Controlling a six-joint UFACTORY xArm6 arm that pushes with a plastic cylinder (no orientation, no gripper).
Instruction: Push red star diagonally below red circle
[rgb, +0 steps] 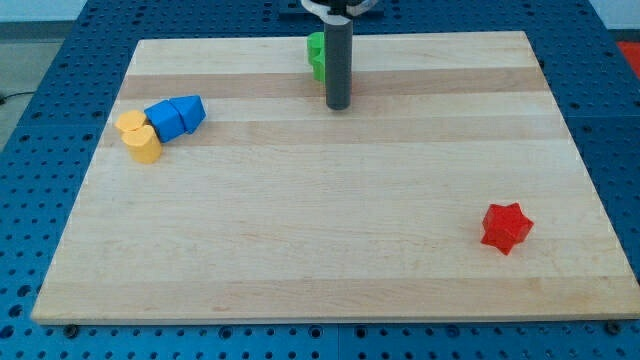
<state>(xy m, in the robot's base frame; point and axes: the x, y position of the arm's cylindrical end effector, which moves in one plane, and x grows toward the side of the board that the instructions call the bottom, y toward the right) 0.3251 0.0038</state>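
Note:
The red star (505, 227) lies on the wooden board (330, 250) near the view's lower right. No red circle shows anywhere in the view. My tip (339, 106) rests on the board near the view's top centre, far up and left of the red star. A green block (317, 56) sits right behind the rod at the view's top, partly hidden by it, so its shape is unclear.
Two blue blocks (175, 116) lie side by side at the view's upper left. Two yellow blocks (139, 137) touch them on the left. The board lies on a blue perforated table (40, 120).

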